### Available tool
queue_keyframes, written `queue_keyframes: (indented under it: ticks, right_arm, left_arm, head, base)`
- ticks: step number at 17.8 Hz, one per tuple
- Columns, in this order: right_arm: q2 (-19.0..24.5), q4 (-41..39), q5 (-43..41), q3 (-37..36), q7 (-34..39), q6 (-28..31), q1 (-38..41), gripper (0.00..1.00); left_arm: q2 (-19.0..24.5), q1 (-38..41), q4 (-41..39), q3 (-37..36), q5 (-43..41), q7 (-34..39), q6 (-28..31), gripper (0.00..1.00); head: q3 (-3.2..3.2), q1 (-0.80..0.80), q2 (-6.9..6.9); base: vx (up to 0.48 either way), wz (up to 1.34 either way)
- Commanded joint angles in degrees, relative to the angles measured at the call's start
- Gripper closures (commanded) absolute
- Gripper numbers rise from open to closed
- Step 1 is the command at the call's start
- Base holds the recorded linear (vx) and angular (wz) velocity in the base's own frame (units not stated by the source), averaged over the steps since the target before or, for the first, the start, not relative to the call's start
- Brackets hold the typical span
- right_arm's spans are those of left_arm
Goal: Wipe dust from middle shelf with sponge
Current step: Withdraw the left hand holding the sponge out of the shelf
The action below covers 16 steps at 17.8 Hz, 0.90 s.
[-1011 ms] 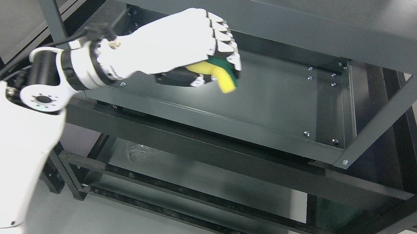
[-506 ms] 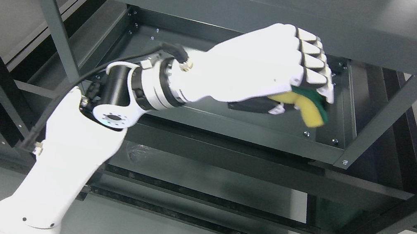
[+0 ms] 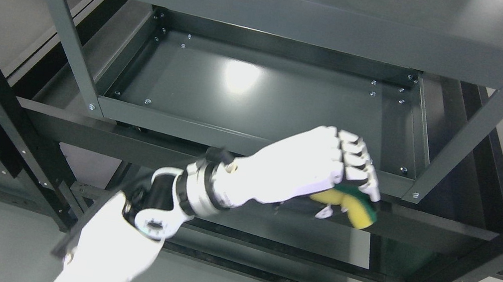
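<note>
left hand [image 3: 312, 171] fingers [image 3: 360, 171] curled holding sponge [image 3: 352, 207], in front of middle shelf [image 3: 259, 92] front edge; shelf tray bare.

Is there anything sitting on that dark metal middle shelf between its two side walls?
No. In the head view the dark metal middle shelf is bare; the left hand holds the yellow-and-green sponge out in front of it.

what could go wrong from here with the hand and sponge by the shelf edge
1. The left hand holds the yellow-and-green sponge in front of the dark metal middle shelf's front lip; going back in, it may catch that lip.
2. The sponge sticks out below the fingers and might slip.
</note>
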Motion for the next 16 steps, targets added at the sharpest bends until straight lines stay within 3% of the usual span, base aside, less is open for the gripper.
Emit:
queue_keyframes:
  ticks: [1,3,5,13,16]
  right_arm:
    - [-1.0,-1.0,0.0,-0.01,0.04,0.05,0.02,0.0]
    - [-1.0,-1.0,0.0,-0.01,0.04,0.05,0.02,0.0]
    - [-1.0,-1.0,0.0,-0.01,0.04,0.05,0.02,0.0]
    - [-1.0,-1.0,0.0,-0.01,0.04,0.05,-0.07,0.0]
    - [-1.0,-1.0,0.0,-0.01,0.04,0.05,0.02,0.0]
  left_arm:
    - [-0.39,16.03,0.9,14.62,18.07,2.3,13.88,0.99]
    - [-0.39,16.03,0.81,19.83,22.5,8.17,22.96,0.99]
    - [-0.39,16.03,0.03,22.65,23.48,14.16,27.9,0.99]
    - [-0.39,22.26,-9.11,24.94,24.1,14.8,26.7,1.0]
    - [-0.39,22.45,-9.12,27.41,25.94,14.8,26.51,1.0]
  head:
    - [0.0,0.0,0.0]
    - [0.0,0.0,0.0]
    - [0.0,0.0,0.0]
    - [0.0,0.0,0.0]
    - [0.0,0.0,0.0]
  base:
    - [0.0,0.0]
    - [0.0,0.0]
    - [0.0,0.0]
    - [0.0,0.0]
    - [0.0,0.0]
